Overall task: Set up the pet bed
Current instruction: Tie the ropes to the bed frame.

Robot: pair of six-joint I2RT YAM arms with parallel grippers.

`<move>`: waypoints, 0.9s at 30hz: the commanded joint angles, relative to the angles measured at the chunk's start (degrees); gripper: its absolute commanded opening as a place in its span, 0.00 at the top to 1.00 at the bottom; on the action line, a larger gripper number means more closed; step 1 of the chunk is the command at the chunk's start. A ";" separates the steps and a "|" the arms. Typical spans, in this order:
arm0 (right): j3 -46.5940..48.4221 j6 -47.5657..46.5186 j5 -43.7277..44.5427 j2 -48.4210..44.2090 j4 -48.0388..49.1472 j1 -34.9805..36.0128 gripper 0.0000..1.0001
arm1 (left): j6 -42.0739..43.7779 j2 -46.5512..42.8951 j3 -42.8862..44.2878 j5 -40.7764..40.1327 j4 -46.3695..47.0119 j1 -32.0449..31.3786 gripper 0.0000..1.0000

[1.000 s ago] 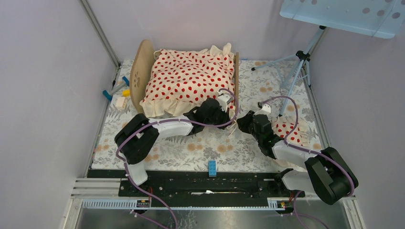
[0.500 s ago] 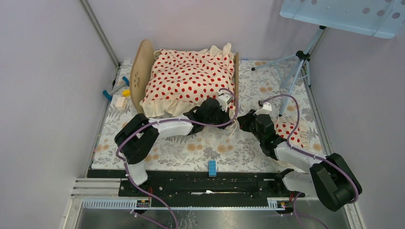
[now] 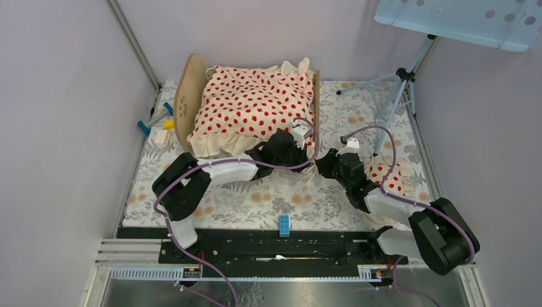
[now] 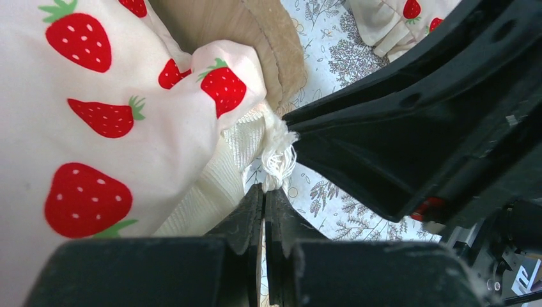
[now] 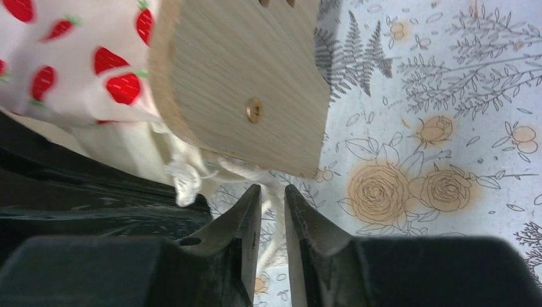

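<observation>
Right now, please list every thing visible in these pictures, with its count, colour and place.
pet bed: one, light wood, far left of mat.
blanket: one, cream with red strawberries, over the bed.
pillow: one, cream with red print, right side, partly hidden.
block: one, blue, mat's near edge.
small tools: count unclear, blue and yellow, left of bed.
tripod: one, pale, far right.
mat: one, floral, covering the table.
left gripper: one, black, shut, at white fringe.
right gripper: one, black, slightly open, below bed's end board.

Blanket [image 3: 252, 105] lies on the pet bed [image 3: 185, 105], far left on the table [image 3: 281, 195]; the pillow [image 3: 387, 176] sits to its right, nearer.
</observation>
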 commanded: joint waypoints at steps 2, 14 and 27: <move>3.05 -3.95 -1.71 3.13 2.29 -0.54 0.69 | 0.41 -2.57 1.16 0.27 2.17 0.19 1.00; 4.51 -6.01 -1.79 5.59 3.30 -0.64 0.65 | 0.07 -2.04 1.24 0.62 2.44 0.17 1.00; 5.14 -6.14 -2.10 6.13 4.20 -0.63 0.81 | 0.08 -2.54 0.57 0.75 2.73 0.26 1.00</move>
